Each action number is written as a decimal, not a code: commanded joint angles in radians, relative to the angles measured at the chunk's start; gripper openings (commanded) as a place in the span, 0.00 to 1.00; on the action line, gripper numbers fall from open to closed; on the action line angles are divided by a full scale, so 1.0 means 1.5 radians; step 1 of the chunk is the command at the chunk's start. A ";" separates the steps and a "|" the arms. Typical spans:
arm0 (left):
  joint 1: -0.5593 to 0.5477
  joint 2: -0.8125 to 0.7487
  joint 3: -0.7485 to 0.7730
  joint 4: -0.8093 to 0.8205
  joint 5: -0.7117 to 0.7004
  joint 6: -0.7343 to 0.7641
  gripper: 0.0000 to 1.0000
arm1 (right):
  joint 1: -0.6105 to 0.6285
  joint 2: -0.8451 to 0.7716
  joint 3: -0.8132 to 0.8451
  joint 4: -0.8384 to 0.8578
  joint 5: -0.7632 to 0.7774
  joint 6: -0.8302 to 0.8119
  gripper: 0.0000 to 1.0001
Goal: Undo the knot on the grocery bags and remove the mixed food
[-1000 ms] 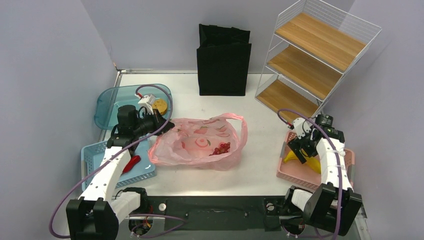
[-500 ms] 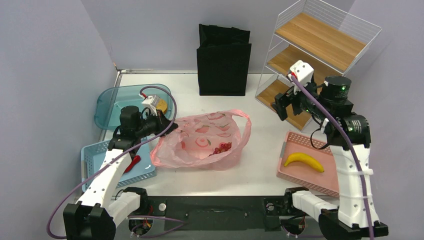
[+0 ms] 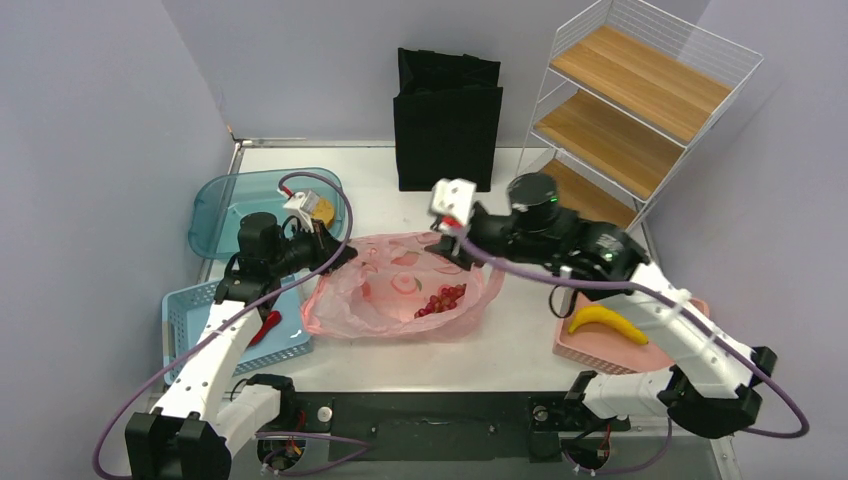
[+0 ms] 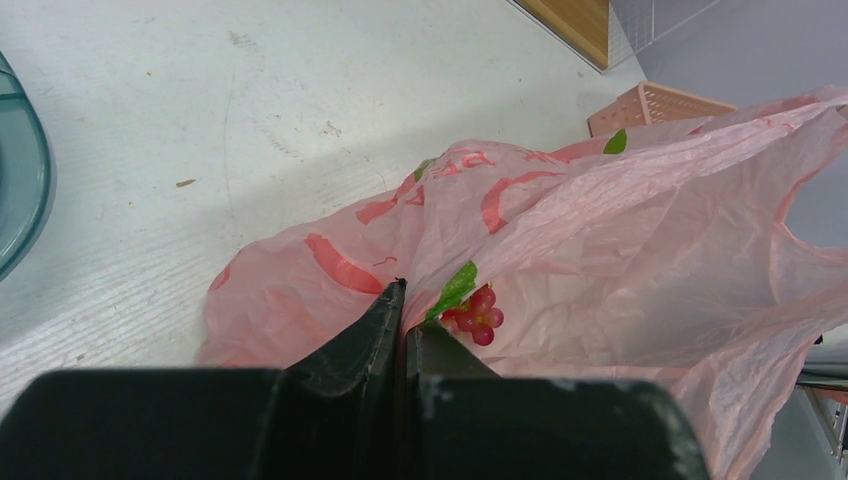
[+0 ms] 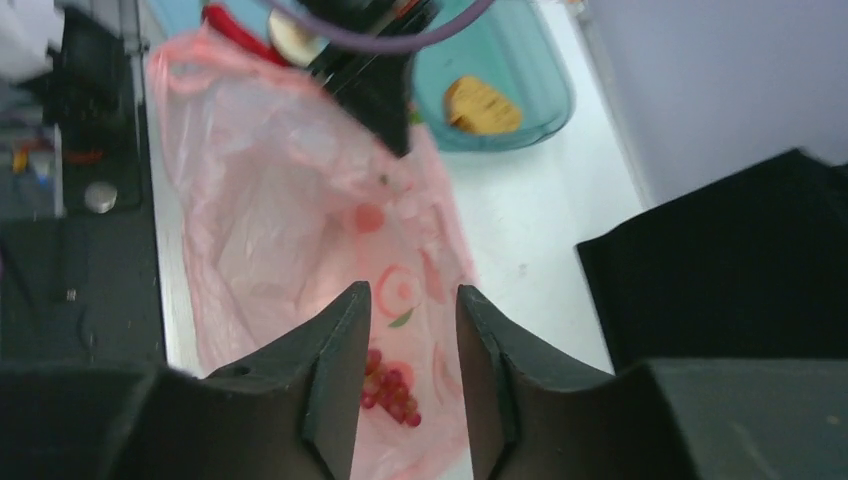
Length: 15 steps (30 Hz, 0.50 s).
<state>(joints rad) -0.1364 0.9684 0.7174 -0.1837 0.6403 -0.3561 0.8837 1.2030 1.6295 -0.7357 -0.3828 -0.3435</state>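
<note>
One pink grocery bag point(image 3: 395, 290) lies slumped mid-table, and no knot is in view. Through its open mouth shows a red fruit cluster point(image 3: 441, 299) point(image 4: 478, 312) point(image 5: 392, 390). My left gripper point(image 3: 340, 256) point(image 4: 405, 300) is shut on a fold at the bag's point(image 4: 620, 230) left edge. High above the bag's point(image 5: 270, 200) far right side hovers my right gripper point(image 3: 447, 243) point(image 5: 412, 300), open, with nothing between its fingers. A yellow banana point(image 3: 606, 320) lies in the pink tray point(image 3: 600, 350). In the blue basket point(image 3: 195, 315) rests a red chilli point(image 3: 262, 328).
A black tote point(image 3: 447, 120) stands at the back, just behind my right wrist. A wire shelf with wooden boards point(image 3: 640, 110) fills the back right. The teal tray point(image 3: 225, 205) at the back left holds a yellow-brown item point(image 3: 320, 212).
My right arm has lifted off the pink tray, leaving the banana there, and swung left over the bag, its jaws narrowing. The left gripper has kept its hold.
</note>
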 commanded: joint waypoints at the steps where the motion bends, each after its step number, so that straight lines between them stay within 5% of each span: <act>1: 0.001 -0.024 0.032 -0.003 0.019 0.020 0.00 | 0.060 0.028 -0.086 0.025 0.054 -0.132 0.29; 6: 0.003 -0.049 0.037 -0.013 0.061 0.049 0.00 | 0.078 0.069 -0.182 0.086 0.106 -0.202 0.18; 15: 0.018 -0.092 0.013 0.051 0.139 0.035 0.00 | 0.096 0.079 -0.425 0.216 0.158 -0.309 0.23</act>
<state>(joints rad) -0.1184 0.8532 0.7189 -0.1898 0.7620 -0.3111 1.0039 1.3201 1.0626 -0.5369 -0.1913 -0.7101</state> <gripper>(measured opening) 0.006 0.212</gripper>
